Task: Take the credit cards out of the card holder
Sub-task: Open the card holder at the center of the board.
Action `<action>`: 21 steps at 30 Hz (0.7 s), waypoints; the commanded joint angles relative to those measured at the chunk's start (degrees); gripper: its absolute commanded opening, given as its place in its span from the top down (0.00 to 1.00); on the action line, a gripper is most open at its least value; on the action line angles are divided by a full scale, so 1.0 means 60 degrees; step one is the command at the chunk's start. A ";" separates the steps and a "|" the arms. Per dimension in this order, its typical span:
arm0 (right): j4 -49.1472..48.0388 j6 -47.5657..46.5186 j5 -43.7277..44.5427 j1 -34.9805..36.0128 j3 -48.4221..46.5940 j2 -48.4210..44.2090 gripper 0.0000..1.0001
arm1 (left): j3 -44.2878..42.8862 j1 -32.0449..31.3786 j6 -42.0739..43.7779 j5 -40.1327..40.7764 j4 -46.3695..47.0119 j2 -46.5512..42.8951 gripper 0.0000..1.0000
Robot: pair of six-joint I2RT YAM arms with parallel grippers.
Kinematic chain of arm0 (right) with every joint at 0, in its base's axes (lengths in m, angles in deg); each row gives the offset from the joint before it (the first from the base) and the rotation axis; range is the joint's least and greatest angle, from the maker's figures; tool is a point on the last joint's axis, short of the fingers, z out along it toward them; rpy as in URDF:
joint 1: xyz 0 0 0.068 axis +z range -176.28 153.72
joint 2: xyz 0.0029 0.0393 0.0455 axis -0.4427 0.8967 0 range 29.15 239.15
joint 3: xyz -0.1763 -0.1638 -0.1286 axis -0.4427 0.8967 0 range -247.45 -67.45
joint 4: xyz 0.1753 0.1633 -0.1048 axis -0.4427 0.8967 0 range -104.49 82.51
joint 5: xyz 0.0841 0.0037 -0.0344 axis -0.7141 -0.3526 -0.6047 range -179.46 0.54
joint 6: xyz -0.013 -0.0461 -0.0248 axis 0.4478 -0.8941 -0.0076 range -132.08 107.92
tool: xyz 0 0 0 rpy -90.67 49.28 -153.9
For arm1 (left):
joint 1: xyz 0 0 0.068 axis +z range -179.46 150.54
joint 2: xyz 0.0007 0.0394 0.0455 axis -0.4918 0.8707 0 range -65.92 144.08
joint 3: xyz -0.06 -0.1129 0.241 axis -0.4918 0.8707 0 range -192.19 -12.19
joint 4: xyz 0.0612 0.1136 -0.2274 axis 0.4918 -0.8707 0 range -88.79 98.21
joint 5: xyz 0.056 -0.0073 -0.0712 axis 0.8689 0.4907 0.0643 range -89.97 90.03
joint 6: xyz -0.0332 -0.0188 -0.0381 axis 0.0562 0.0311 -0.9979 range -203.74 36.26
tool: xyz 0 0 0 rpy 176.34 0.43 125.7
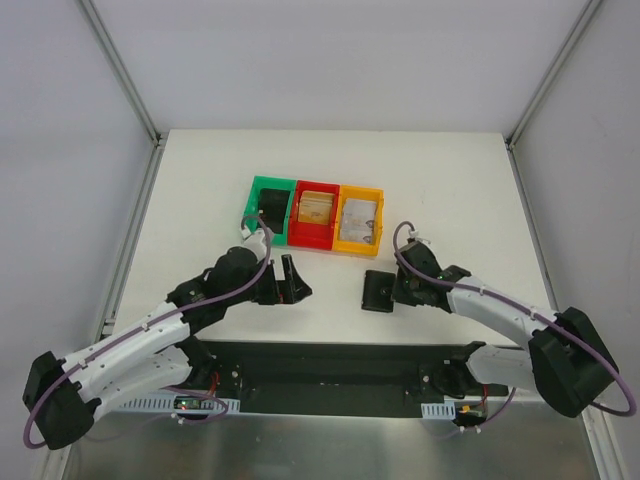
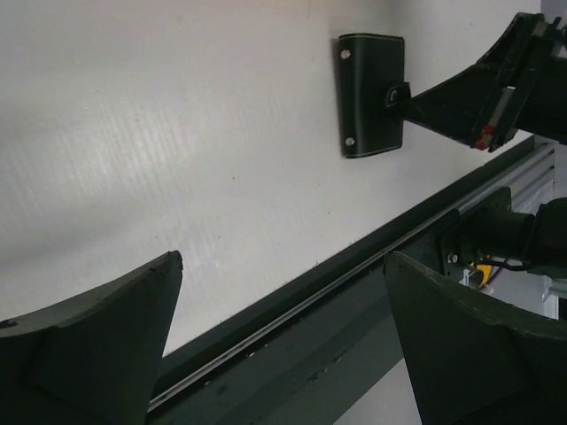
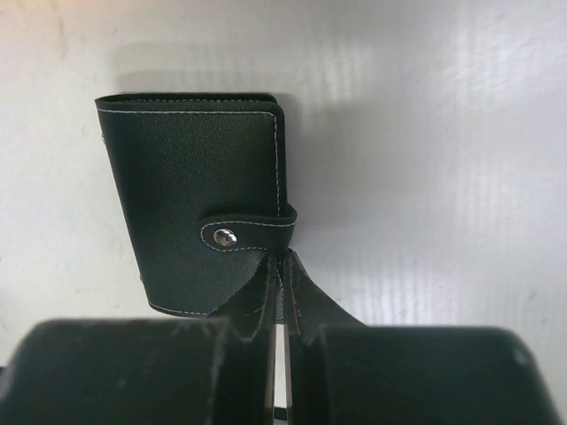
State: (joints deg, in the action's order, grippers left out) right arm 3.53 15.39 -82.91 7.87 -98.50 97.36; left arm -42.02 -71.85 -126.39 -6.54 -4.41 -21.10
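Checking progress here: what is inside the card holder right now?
Nothing can be seen inside: the card holder lies folded shut on the table, its strap snapped closed, so whatever it holds is covered.

One card holder [image 1: 378,292] is lying closed. Beyond the card holder three bins are sitting in a row: one green bin [image 1: 270,181], one red bin [image 1: 316,185], one orange bin [image 1: 362,188]. Two credit cards seem to be lying there, one tan-gold card [image 1: 315,208], one pale grey card [image 1: 358,215]; one black object [image 1: 271,210] is sitting alongside.
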 commanded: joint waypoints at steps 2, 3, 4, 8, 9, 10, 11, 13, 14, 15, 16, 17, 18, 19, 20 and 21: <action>0.0527 0.0681 0.0447 0.1002 0.0341 0.0176 0.99 | 0.0166 -0.0960 -0.0829 0.0421 0.1735 0.0906 0.04; 0.0570 0.0667 0.0476 0.1017 0.0341 0.0103 0.97 | 0.0180 -0.1093 -0.0932 0.0392 0.1970 0.1156 0.04; 0.0701 0.0652 0.0578 0.1017 0.0326 -0.0057 0.92 | 0.0123 -0.1181 -0.1006 0.0421 0.2059 0.1405 0.04; 0.1389 0.0375 0.0915 0.1003 0.0063 -0.1023 0.62 | -0.0141 -0.1299 -0.1182 0.0728 0.2353 0.2094 0.04; 0.1580 0.0301 0.0974 0.1002 0.0004 -0.1214 0.57 | -0.0214 -0.1299 -0.1168 0.0815 0.2396 0.2183 0.03; 0.1683 0.0243 0.1018 0.1002 -0.0054 -0.1419 0.54 | -0.0287 -0.1299 -0.1182 0.0903 0.2440 0.2285 0.03; 0.1771 0.0199 0.1033 0.1002 -0.0069 -0.1581 0.52 | -0.0361 -0.1285 -0.1211 0.0948 0.2470 0.2417 0.03; 0.1830 0.0096 0.1077 0.0930 -0.0055 -0.1859 0.50 | -0.0551 -0.1299 -0.1240 0.0977 0.2572 0.2739 0.04; 0.1845 0.0038 0.1077 0.0828 -0.0055 -0.1948 0.50 | -0.0653 -0.1314 -0.1270 0.0977 0.2616 0.2958 0.04; 0.1831 -0.0079 0.1062 0.0696 -0.0040 -0.2035 0.50 | -0.0756 -0.1299 -0.1270 0.0934 0.2689 0.3207 0.05; 0.1743 -0.0167 0.0932 0.0506 0.0003 -0.2080 0.50 | -0.0844 -0.1299 -0.1284 0.0890 0.2733 0.3412 0.05; 0.1583 -0.0284 0.0756 0.0330 0.0062 -0.2124 0.49 | -0.0961 -0.1314 -0.1285 0.0832 0.2792 0.3661 0.07; 0.1364 -0.0343 0.0581 0.0155 0.0164 -0.2153 0.47 | -0.1049 -0.1314 -0.1285 0.0773 0.2879 0.3866 0.08; 0.1057 -0.0445 0.0274 -0.0065 0.0266 -0.2154 0.46 | -0.1151 -0.1343 -0.1285 0.0700 0.2967 0.4100 0.08; 0.0779 -0.0519 0.0025 -0.0241 0.0383 -0.2096 0.44 | -0.1254 -0.1357 -0.1270 0.0627 0.3084 0.4306 0.10; 0.0457 -0.0578 -0.0297 -0.0460 0.0472 -0.2022 0.43 | -0.1313 -0.1372 -0.1284 0.0582 0.3143 0.4482 0.11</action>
State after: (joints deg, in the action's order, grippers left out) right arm 11.00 14.64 -79.50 8.75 -97.38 85.33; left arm -46.67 -79.37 -133.39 -2.47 10.58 2.53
